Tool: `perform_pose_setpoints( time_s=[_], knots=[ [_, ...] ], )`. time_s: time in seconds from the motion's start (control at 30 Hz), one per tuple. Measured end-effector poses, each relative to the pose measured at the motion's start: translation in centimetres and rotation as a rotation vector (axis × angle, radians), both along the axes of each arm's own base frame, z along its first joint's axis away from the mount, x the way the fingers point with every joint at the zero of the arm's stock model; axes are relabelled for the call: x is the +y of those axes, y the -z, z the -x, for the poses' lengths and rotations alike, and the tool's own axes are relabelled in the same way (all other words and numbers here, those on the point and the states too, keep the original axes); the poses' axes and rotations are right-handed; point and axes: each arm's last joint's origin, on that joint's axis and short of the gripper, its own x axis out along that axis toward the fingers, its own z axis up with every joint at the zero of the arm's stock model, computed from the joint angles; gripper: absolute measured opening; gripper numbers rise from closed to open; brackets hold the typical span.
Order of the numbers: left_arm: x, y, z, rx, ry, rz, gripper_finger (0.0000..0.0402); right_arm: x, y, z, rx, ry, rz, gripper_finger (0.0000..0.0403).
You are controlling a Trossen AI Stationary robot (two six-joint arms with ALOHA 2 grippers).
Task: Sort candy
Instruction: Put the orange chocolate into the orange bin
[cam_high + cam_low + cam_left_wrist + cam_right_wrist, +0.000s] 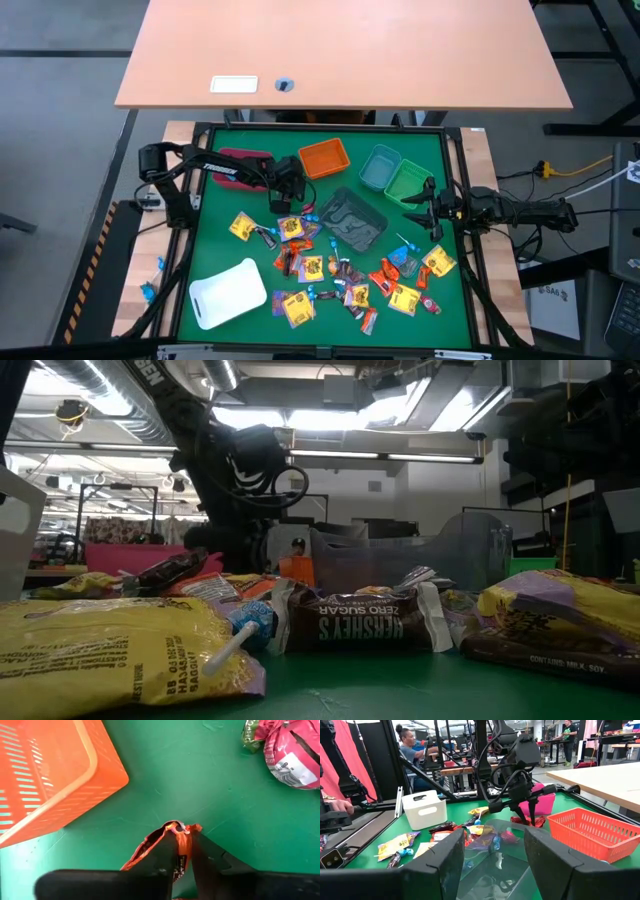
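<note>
Many small wrapped candies [330, 275] lie scattered on the near half of the green mat: yellow, orange-red, blue and brown packets. My left gripper [288, 200] stands near the orange bin [323, 157], pointing down, shut on an orange-red packet [176, 836]. The right wrist view shows it from afar, left gripper [520, 807] above that packet [527, 821]. My right gripper [492, 865] is open and level, beside the green bin [408, 182], facing the clear dark bin [352, 220]; it touches nothing. My left gripper pinches the orange-red packet between its two fingers [165, 855], coming from above and pointing down. The packet's crumpled end [180, 827] sticks out past the fingertips toward the mat. Whether that end touches the mat I cannot tell.
A pink bin [245, 160] and a teal bin [380, 165] line the far edge with the orange and green ones. A white tray [228, 292] sits at the near left. A pink sweet [290, 750] lies close to the left gripper. People work beyond the table.
</note>
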Motion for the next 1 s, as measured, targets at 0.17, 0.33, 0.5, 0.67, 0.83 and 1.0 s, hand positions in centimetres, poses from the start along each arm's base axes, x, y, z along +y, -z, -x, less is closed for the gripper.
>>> perform_pose_setpoints(
  time_s=[0.17, 0.33, 0.5, 0.67, 0.83, 1.0],
  knots=[
    [0.0, 0.0, 0.0, -0.017, -0.054, 0.028, 0.0015, 0.0, 0.0, 0.0, -0.004, 0.0, 0.0, 0.0205],
    [0.0, -0.4, -0.2, -0.02, -0.082, 0.053, 0.0014, 0.0, 0.0, 0.0, -0.005, 0.0, 0.0, 0.0205],
    [-0.3, -2.1, -1.4, -0.029, -0.078, 0.076, 0.0013, 0.0, 0.0, 0.0, -0.006, 0.0, -0.001, 0.0205],
    [-0.8, -4.5, -2.8, -0.034, -0.052, 0.076, 0.0013, 0.0, -0.1, 0.0, -0.007, 0.0, -0.001, 0.0205],
    [-1.1, -6.9, -4.4, -0.1, -0.029, 0.061, 0.0013, 0.0, -0.1, 0.0, -0.01, 0.0, -0.001, 0.0205],
    [-0.6, -9.0, -5.5, -0.183, -0.04, 0.018, 0.0013, 0.0, -0.1, 0.0, -0.015, -0.001, -0.035, 0.0205]
  ],
)
